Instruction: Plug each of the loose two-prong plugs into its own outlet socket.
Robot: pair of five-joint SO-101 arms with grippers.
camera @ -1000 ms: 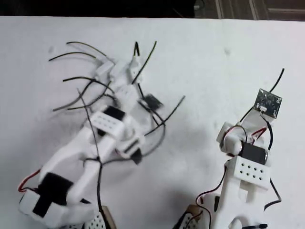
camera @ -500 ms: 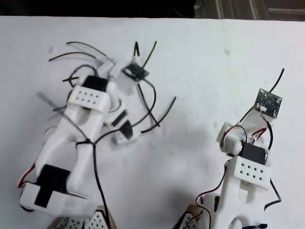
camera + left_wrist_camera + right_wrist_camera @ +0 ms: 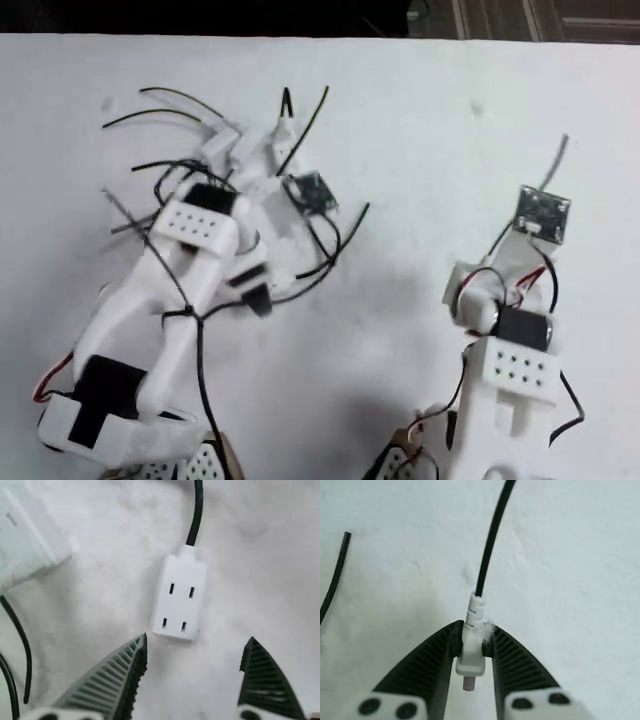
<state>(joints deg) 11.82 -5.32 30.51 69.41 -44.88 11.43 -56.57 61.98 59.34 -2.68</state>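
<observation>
In the left wrist view a white outlet socket block (image 3: 180, 602) lies flat on the white table, two pairs of slots facing up and a black cord (image 3: 196, 515) leaving its far end. My left gripper (image 3: 196, 642) is open just short of it, holding nothing. My right gripper (image 3: 472, 630) is shut on a white two-prong plug (image 3: 470, 652), its black cord (image 3: 492, 535) running away over the table. In the high view the left arm (image 3: 190, 225) is over the tangle of cords and white blocks (image 3: 250, 165). The right arm (image 3: 505, 365) stands apart at the right.
Several loose black cords (image 3: 165, 115) and small white pieces (image 3: 220, 140) spread across the table's back left. Another white block (image 3: 25, 540) lies beside the socket. A cord end (image 3: 337, 572) lies near the right gripper. The table's far edge (image 3: 320, 38) runs along the back.
The left arm swung left toward the back of the cord pile, then settled slightly back, dragging cords. The right arm, still a second ago, has shifted left and back with the plug.
</observation>
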